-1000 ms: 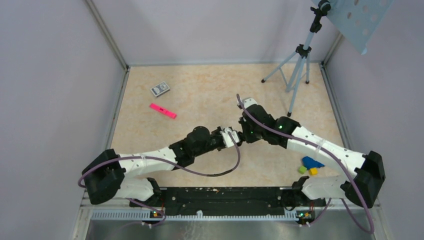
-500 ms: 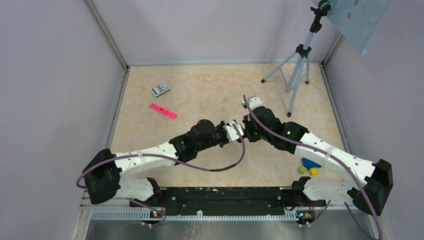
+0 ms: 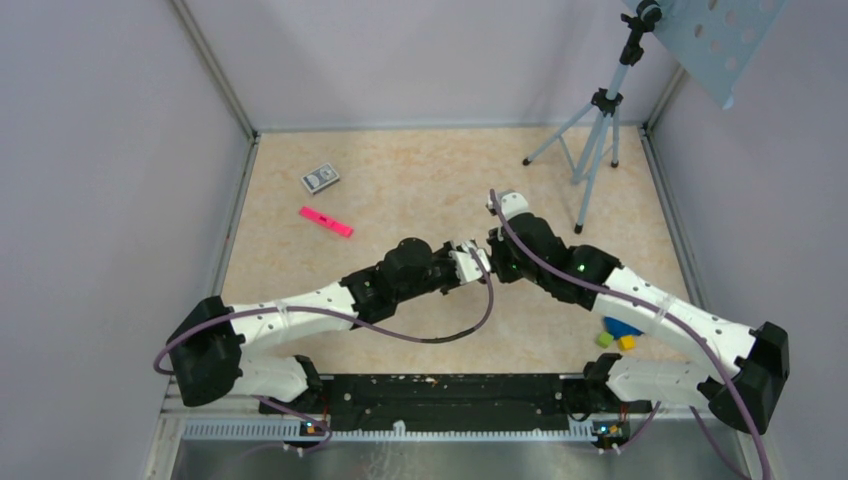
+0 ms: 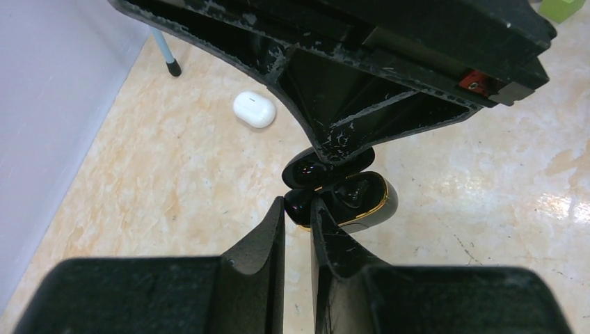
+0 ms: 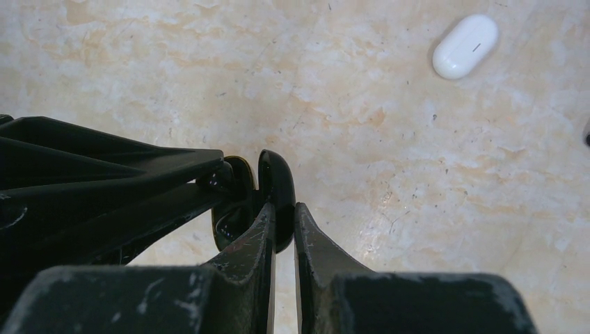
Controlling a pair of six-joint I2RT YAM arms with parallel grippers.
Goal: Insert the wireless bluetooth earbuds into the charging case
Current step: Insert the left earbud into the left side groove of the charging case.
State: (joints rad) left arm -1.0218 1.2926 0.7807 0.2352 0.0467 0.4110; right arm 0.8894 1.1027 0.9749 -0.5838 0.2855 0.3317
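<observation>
Charging case [image 4: 362, 198]: a glossy black shell with a gold rim, over the middle of the worktop [image 3: 420, 190], caught between the tips of both arms. It is held in the air, well above the surface.
Left gripper [image 4: 298, 207]: fingers almost together, clamped on one end of the case's lower half.
Right gripper [image 5: 284, 212]: fingers drawn close, pinching the lid [image 5: 277, 177], which stands up between them.
Why held so: as I judge it, one arm steadies the base while the other holds the lid back, so the cavity stays open for loading.
Way it points: the case is open, with the cavity facing up and toward the left arm and the lid tipped up on the right gripper's side.
Long axis: lies across the left gripper's line of reach.
Earbuds: none made out; there is a dark shape in the cavity, too small to tell.
White pill-shaped object [image 4: 254, 109]: flat on the worktop, on the far side and well apart from the case.
</observation>
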